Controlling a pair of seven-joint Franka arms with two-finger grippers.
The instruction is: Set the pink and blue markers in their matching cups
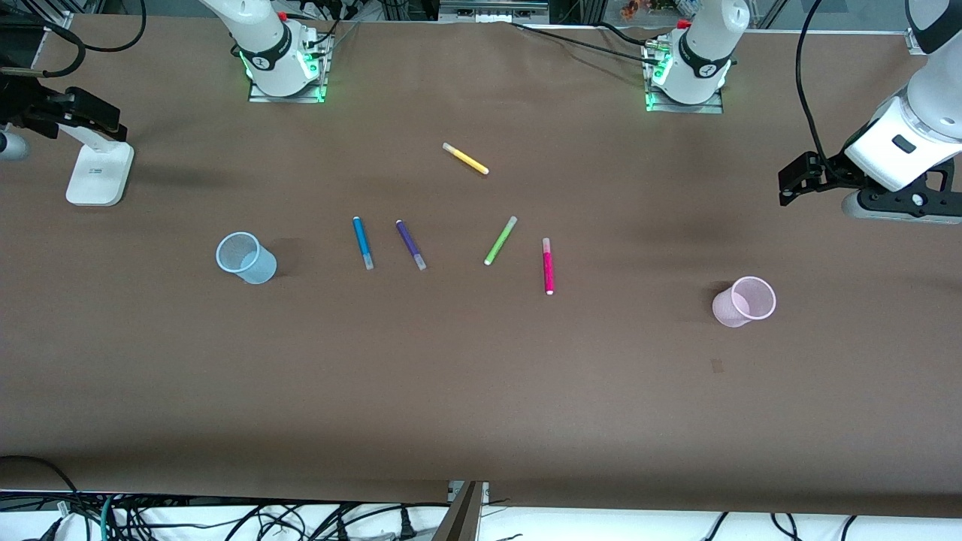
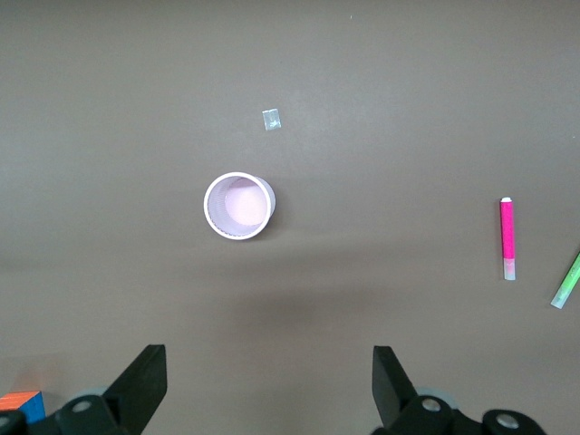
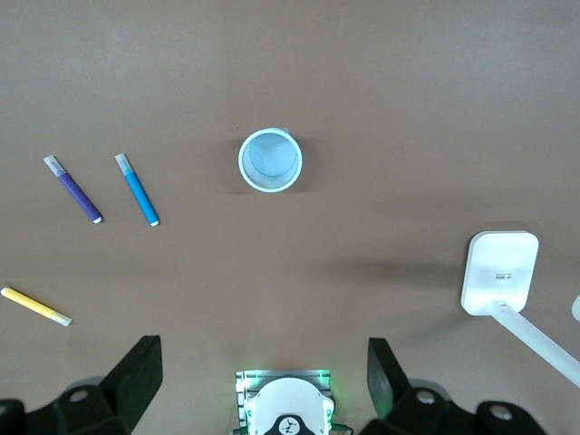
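Front: nothing grasped yet. Blue marker (image 1: 363, 242) lies near blue cup (image 1: 246, 258), pink marker (image 1: 548, 265) well apart from pink cup (image 1: 744, 301).

Left wrist: I see left tool (image 2: 267, 381) spread, empty.

Right wrist: right tool (image 3: 263, 376) spread too. Next I'd descend onto a marker.

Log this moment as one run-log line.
stage: not started | pink marker, blue marker: on table | pink cup, blue cup: empty | left gripper, right gripper: open, waiting
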